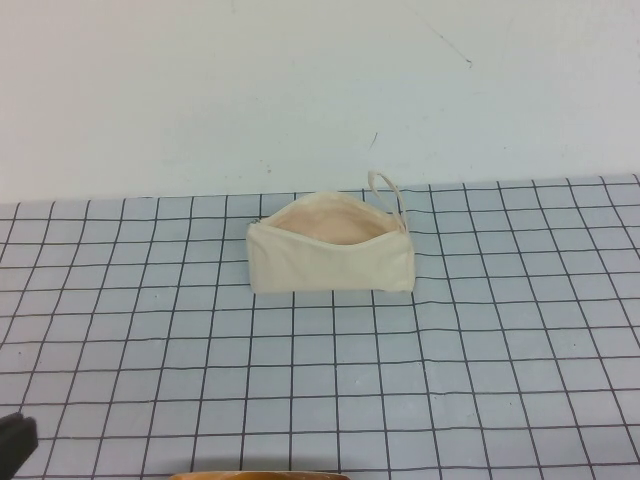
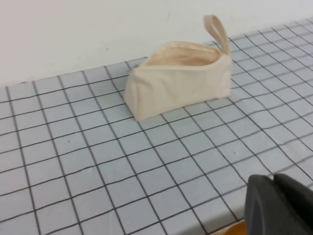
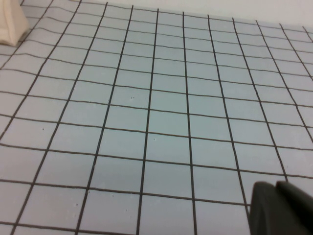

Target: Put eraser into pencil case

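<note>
The cream-white pencil case (image 1: 330, 258) stands on the grid mat at the table's middle, its mouth open upward with peach lining showing and its loop strap (image 1: 388, 190) at the right end. It also shows in the left wrist view (image 2: 178, 81), and one corner shows in the right wrist view (image 3: 12, 24). The eraser is not visible in any view. My left gripper (image 2: 273, 178) is shut and empty, moving at the near left edge (image 1: 15, 445), well short of the case. My right gripper (image 3: 275, 185) is shut and empty, out of the high view, over bare mat to the case's right.
A grey mat with a black grid (image 1: 480, 350) covers the table up to a white wall (image 1: 300, 90) behind the case. An orange-brown edge (image 1: 260, 476) shows at the near middle and in the left wrist view (image 2: 230, 229).
</note>
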You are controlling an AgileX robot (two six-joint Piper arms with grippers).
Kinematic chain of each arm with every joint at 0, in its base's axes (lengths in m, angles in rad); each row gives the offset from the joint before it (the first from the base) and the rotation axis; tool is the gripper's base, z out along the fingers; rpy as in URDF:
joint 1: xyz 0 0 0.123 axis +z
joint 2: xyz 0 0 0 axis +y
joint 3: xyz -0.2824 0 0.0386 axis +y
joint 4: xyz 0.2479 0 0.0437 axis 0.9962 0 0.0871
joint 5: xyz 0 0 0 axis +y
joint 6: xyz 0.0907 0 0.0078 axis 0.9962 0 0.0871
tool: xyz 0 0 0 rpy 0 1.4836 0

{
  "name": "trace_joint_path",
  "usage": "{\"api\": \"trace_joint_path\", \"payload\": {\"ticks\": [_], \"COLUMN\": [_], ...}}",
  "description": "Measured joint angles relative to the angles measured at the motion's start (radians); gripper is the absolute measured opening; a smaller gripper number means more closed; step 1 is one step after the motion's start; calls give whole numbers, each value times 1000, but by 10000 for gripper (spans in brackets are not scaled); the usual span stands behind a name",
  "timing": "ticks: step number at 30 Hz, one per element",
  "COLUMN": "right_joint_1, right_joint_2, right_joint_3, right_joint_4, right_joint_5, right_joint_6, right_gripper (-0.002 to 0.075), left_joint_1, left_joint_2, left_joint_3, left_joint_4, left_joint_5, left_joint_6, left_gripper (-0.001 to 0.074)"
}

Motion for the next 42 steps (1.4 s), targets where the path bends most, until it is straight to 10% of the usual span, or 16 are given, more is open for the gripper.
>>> {"api": "trace_joint_path", "payload": {"ticks": [7,29,42], "right_joint_1": [0,0,0], "right_joint_2": [0,0,0], "right_joint_3": [0,0,0], "right_joint_4": [0,2,2], "right_joint_5": [0,0,0], "right_joint_6": [0,0,0], "right_gripper": [-1,-1,-1], "left_joint_1": [53,652,608], "left_joint_2": [-141,-341,-351], "left_joint_3": [195,550,550], "left_joint_4": [82,-115,-230], "left_joint_5": [-80,-329,-274], "left_joint_6": [-144,101,319], "left_gripper": [-1,-1,-1]}}
